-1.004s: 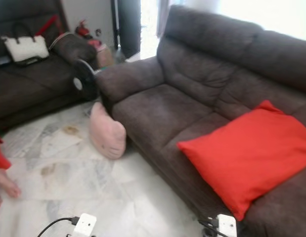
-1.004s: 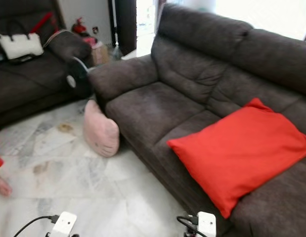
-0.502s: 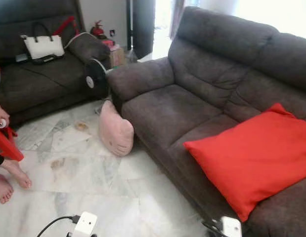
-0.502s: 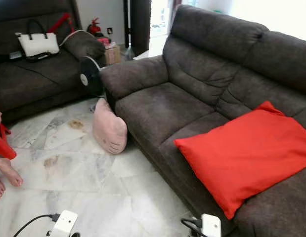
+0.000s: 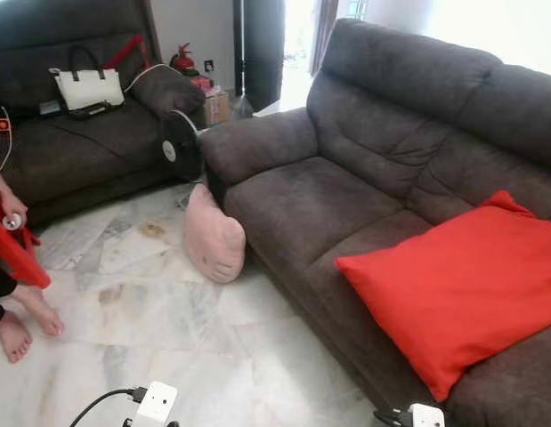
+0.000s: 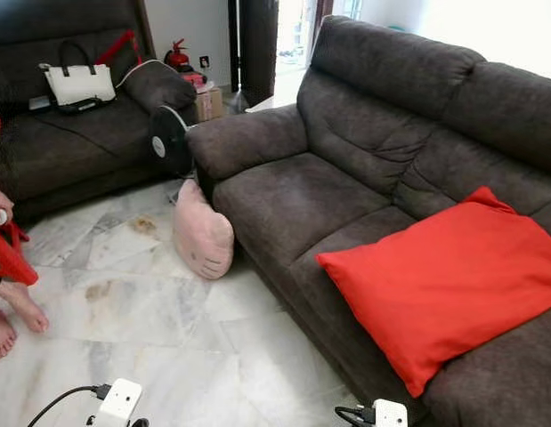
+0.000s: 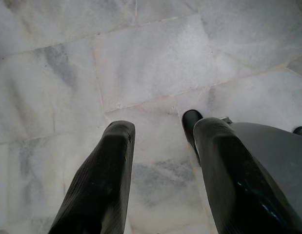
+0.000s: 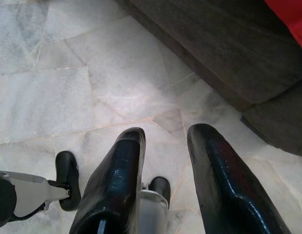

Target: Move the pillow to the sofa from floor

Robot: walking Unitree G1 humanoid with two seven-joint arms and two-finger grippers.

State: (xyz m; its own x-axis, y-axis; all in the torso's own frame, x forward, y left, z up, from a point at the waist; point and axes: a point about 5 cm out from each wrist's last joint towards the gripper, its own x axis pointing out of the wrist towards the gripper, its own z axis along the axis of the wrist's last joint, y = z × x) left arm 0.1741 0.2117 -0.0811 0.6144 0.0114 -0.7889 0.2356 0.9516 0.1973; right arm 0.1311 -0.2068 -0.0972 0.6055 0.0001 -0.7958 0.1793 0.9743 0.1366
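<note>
Pillow (image 5: 214, 237) leans on sofa (image 5: 297, 191) front, well off; both tools, left (image 7: 158, 134) and right (image 8: 165, 139), hang apart, empty, so we approach squarely first.

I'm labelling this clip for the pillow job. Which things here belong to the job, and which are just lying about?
Job:
pink pillow, on the floor against the sofa front
dark sofa, the place to put it
left gripper and right gripper, both open, empty, hanging over the floor

Lying about:
red cushion
white handbag
fan
fire extinguisher
</note>
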